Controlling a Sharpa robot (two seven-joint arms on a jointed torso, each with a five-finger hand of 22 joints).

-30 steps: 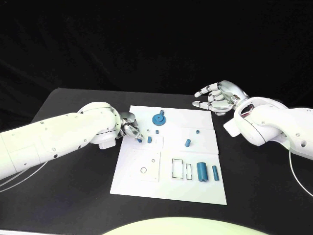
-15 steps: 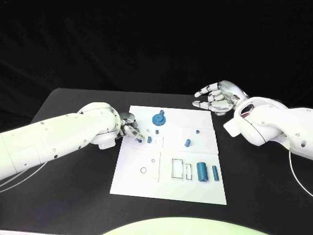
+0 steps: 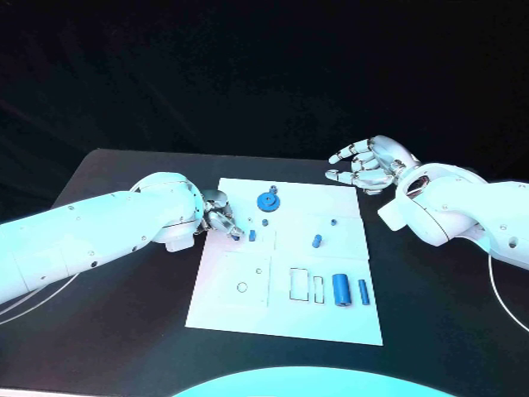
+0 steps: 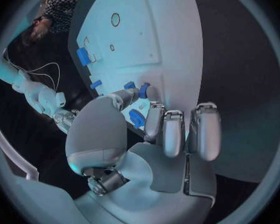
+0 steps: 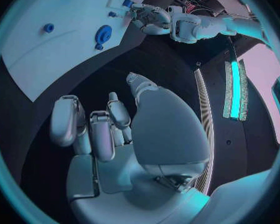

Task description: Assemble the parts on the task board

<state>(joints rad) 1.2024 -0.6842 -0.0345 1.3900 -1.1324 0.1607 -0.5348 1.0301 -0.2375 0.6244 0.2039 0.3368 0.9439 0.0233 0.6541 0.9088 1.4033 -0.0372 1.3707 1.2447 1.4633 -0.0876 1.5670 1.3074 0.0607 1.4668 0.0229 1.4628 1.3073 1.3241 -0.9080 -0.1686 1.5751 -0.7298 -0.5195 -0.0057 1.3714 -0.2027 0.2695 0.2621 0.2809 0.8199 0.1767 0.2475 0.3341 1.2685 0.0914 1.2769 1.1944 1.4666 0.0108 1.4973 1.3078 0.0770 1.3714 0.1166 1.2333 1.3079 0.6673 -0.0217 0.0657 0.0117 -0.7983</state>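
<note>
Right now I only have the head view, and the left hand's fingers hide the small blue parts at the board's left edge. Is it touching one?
Observer: In the left wrist view, the thumb tip of the left hand touches a small blue part on the task board. I can't tell if it is pinched.
Operator: Anything else by those fingers?
Observer: Yes, a second blue part lies on the board right beside them.
Operator: Is the right hand carrying anything?
Observer: No. The right wrist view shows the right hand with an empty palm, over the black table, off the board.
</note>
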